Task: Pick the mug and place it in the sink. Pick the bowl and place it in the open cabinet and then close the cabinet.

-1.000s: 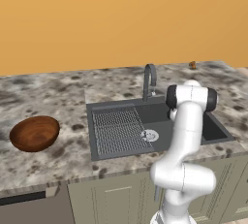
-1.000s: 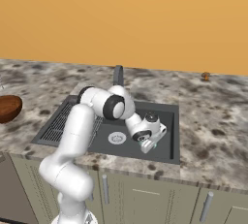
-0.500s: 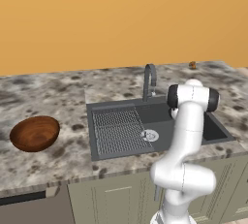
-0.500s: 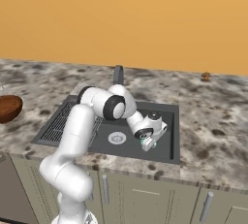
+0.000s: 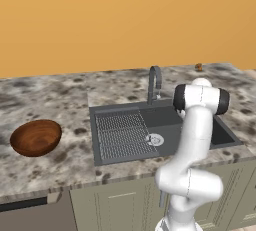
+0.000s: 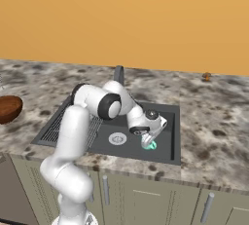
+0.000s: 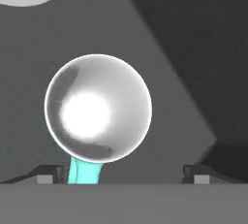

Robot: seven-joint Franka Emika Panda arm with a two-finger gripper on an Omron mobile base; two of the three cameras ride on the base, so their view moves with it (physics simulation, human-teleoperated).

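My gripper (image 7: 121, 173) hung spread wide, the mug (image 7: 98, 109) upright on the sink (image 7: 160, 121) floor just below its fingertips.

My two base cameras look forward and down from behind, left and right, sharing the sink (image 5: 165, 125); my hand camera peers close into its basin.

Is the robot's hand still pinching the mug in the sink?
Cannot tell. In the hand view the fingertips stand wide, but the mug's turquoise handle sits right beside the left one, with no plain gap. The gripper hangs over the sink.
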